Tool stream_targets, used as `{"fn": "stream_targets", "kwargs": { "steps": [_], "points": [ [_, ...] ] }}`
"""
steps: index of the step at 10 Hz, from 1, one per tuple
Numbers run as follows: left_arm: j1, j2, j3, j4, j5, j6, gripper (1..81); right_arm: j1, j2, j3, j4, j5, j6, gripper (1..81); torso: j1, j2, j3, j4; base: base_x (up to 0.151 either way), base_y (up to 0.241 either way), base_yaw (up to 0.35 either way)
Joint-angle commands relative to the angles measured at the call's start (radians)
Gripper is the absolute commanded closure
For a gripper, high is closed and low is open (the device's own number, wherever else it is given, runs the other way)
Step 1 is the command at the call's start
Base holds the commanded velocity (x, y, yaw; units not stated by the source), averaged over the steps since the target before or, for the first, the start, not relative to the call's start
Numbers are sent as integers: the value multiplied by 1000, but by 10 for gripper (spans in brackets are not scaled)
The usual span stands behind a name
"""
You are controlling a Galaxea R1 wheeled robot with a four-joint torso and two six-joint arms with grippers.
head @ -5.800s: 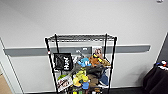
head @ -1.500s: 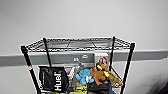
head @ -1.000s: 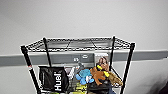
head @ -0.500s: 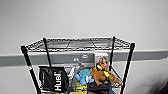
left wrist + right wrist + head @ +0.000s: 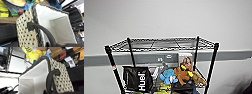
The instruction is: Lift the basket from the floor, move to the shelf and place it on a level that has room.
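Black bag [image 5: 137,79] sits on the shelf's [image 5: 112,65] left, blue and orange plush toys [image 5: 180,75] to its right under the bare top level [image 5: 159,43], and the basket [image 5: 28,32] hangs close by the lower tiers by its loop handles [image 5: 50,80], though honestly can't tell if either hand's clenched.

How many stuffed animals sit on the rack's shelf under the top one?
2 plainly: a blue plush toy in the middle and a brown plush toy right beside it. Others may hide behind the black bag.
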Motion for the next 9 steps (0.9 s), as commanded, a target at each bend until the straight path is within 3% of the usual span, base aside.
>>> {"fn": "stream_targets", "kwargs": {
  "steps": [1,9],
  "points": [
    [-169,-132,205,-3,23,-5,811,167,-101,146,45,-25,6,811,0,0,0,0,0,0,0],
    [-335,-289,466,-3,26,-86,811,347,-270,435,125,-27,8,811,0,0,0,0,0,0,0]
  ]
}}
